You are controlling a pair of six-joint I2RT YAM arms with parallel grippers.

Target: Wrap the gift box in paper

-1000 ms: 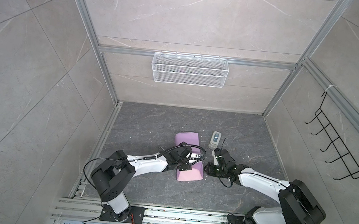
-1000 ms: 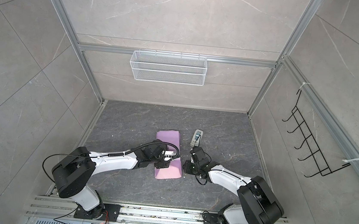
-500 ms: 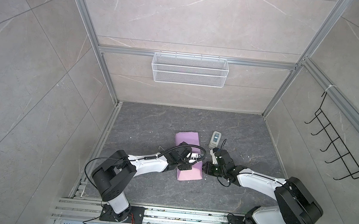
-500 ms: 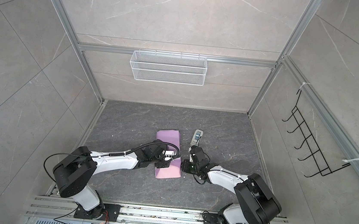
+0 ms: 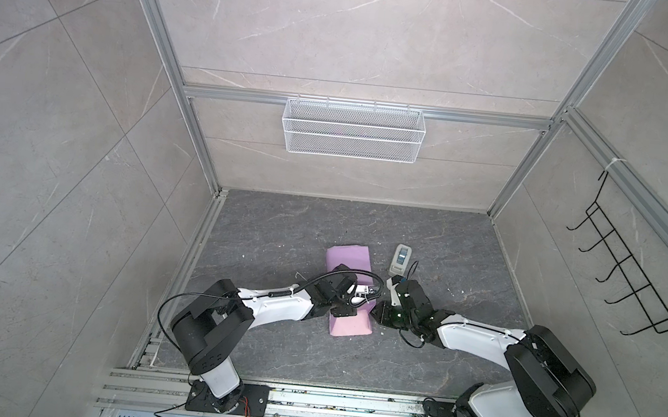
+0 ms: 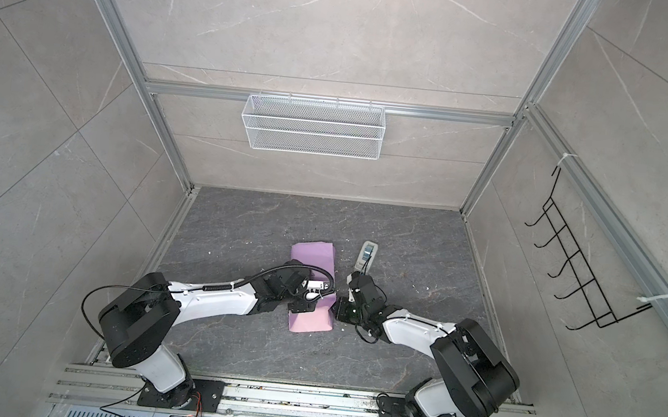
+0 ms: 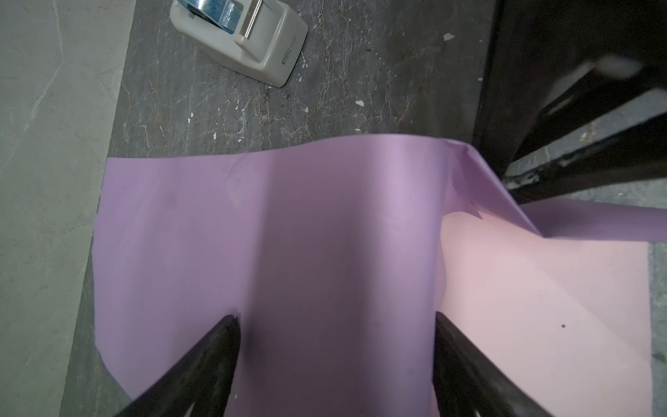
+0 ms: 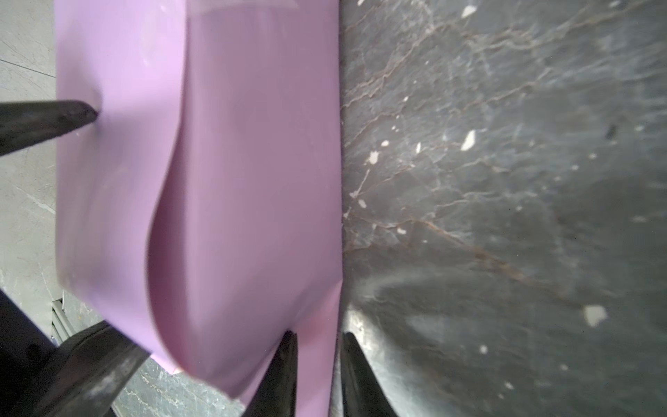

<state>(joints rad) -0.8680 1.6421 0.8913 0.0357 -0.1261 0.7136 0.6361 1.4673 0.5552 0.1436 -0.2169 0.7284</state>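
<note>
On the tabletop (image 5: pixel 280 229), lilac paper (image 5: pixel 350 261) humps, seemingly over the hidden gift box; left pincer (image 7: pixel 335 317) splayed, pressing it, right pincer (image 8: pixel 317 337) narrowly agape around its edge. A hard tug could tear the sheet.

You've got the paper (image 5: pixel 348 261) mid-table (image 5: pixel 281 221), folded over itself, running front to back. Tape dispenser (image 5: pixel 400 260) sits just right of its back end, not touching. Your left pincer (image 7: pixel 335 321) is on top of the paper's middle, fingers spread wide. Your right pincer (image 8: pixel 317 337) is at the paper's right edge, jaws slightly apart, one finger on the paper, the other on the table side. Basket (image 5: pixel 352 136) hangs on the back wall, hook rack (image 5: pixel 626 279) on the right wall.
</note>
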